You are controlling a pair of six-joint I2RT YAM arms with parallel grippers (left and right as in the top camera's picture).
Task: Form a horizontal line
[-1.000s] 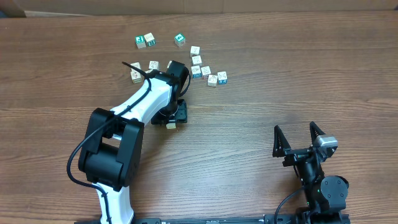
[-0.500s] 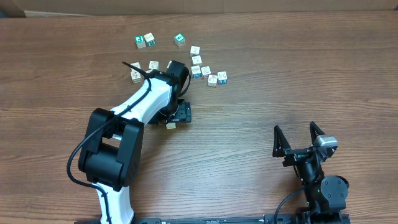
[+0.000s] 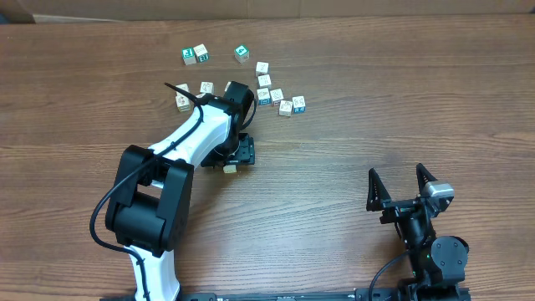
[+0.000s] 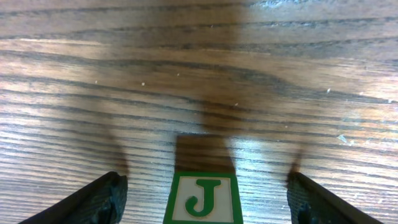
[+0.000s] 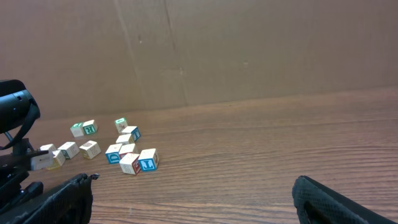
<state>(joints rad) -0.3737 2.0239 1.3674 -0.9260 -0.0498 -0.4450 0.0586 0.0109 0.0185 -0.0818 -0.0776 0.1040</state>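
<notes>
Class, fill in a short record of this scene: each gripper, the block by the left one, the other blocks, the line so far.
Left gripper: open, fingers apart either side of J block
J block: green-bordered, on the table, ungripped
Right gripper: open, empty
Other blocks: scattered cluster further back
Line: not yet formed

**SETTING: ROBOT MANIPULATION TEST BENCH**

The site is a laboratory-type robot workstation. Indicators:

Two arms, a white-and-black left arm (image 3: pixel 192 138) and a black right arm (image 3: pixel 430 242), are mounted at the near edge of a wood-grain table (image 3: pixel 376 109). A black cable (image 3: pixel 102 213) loops beside the left arm's base. A plain brown cardboard backdrop (image 5: pixel 249 50) closes off the far edge. Work items are small wooden cubes (image 3: pixel 276 94) clustered on the surface.
</notes>
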